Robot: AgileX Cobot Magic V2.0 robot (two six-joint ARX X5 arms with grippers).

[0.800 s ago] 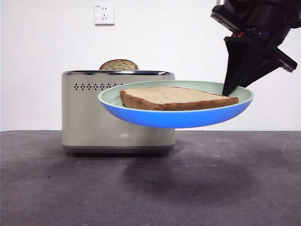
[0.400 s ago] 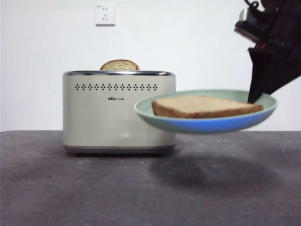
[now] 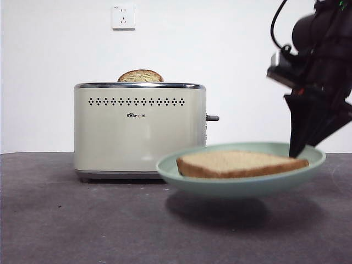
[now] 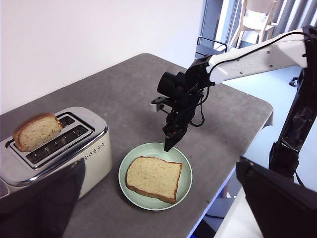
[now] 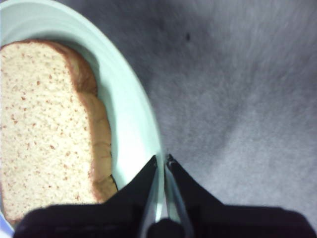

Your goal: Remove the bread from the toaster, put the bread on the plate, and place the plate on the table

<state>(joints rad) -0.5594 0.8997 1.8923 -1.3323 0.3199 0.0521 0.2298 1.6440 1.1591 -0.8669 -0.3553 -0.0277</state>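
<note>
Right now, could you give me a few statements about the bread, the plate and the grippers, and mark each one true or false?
1. The bread lies flat on the plate. True.
2. The right gripper is clamped on the plate's rim. True.
3. The toaster is empty. False: a second slice stands in one slot, its domed top showing above the chrome rim.
4. The plate rests fully on the table. False: in the front view a gap and a shadow show beneath it, so it hangs just above the tabletop.
5. The left gripper holds the plate as well. False: its jaws stand wide apart, away from the plate.
</note>
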